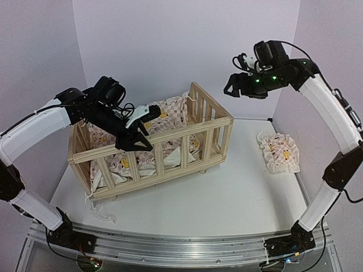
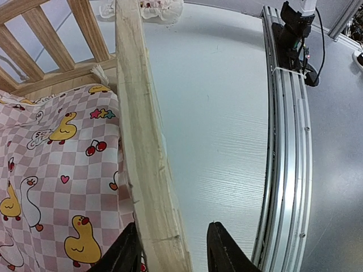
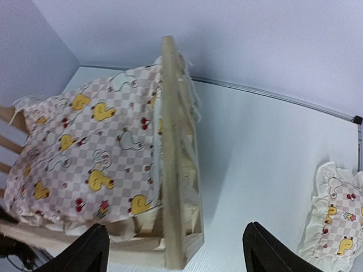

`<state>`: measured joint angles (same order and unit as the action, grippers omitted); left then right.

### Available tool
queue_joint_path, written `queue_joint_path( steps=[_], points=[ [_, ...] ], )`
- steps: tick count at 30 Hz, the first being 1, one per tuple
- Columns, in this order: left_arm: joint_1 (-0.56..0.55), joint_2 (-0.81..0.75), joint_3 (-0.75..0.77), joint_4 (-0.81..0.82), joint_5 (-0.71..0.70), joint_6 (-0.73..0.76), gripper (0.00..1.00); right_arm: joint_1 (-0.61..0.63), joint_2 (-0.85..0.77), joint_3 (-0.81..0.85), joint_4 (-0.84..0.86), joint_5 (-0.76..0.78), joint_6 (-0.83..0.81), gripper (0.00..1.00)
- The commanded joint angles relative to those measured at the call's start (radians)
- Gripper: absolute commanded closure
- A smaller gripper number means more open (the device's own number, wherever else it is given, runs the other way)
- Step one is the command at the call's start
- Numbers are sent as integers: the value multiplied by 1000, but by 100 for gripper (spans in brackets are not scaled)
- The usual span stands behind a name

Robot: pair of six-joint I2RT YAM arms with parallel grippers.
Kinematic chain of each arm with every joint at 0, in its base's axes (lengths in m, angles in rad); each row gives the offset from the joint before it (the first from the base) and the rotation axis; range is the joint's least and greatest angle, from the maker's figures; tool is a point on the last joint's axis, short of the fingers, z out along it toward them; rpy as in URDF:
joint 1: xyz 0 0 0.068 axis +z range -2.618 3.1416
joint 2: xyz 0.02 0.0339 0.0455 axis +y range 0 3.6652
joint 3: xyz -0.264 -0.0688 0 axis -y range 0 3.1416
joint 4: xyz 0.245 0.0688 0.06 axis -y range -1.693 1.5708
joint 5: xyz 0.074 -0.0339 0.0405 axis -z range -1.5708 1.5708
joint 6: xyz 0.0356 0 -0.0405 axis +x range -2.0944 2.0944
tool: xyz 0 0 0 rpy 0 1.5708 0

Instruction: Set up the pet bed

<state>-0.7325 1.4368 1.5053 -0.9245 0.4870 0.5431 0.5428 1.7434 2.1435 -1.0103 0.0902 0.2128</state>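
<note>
White table [image 1: 227, 198] w/ pet bed [image 1: 193, 130] standing left-centre, small duck-print pillow [image 1: 278, 152] lying well apart at right.

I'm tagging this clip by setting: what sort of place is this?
Probably a robotics lab test cell, not a home: plain white walls enclose a white table, and an aluminium rail at its near edge carries the left arm and right arm.

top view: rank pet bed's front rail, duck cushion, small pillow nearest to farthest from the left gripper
1. pet bed's front rail, directly under the left gripper, between its jaws.
2. duck cushion, inside the bed just behind the rail.
3. small pillow, far off to the right, outside the bed.
</note>
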Motion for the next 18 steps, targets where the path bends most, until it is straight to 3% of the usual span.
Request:
queue_joint_path(
  steps=[1, 7, 13, 18],
  points=[
    [-1, -28, 28, -112, -6, 95, 74, 7, 137, 109, -62, 21, 44, 25],
    [-1, -34, 17, -194, 75, 209, 99, 7, 182, 131, -61, 6, 45, 33],
    [-1, -109, 10, -342, 248, 612, 100, 5, 73, 53, -54, 109, 48, 27],
    [0, -143, 1, -367, 260, 783, 100, 5, -53, -44, -39, 170, 54, 26]
  ],
)
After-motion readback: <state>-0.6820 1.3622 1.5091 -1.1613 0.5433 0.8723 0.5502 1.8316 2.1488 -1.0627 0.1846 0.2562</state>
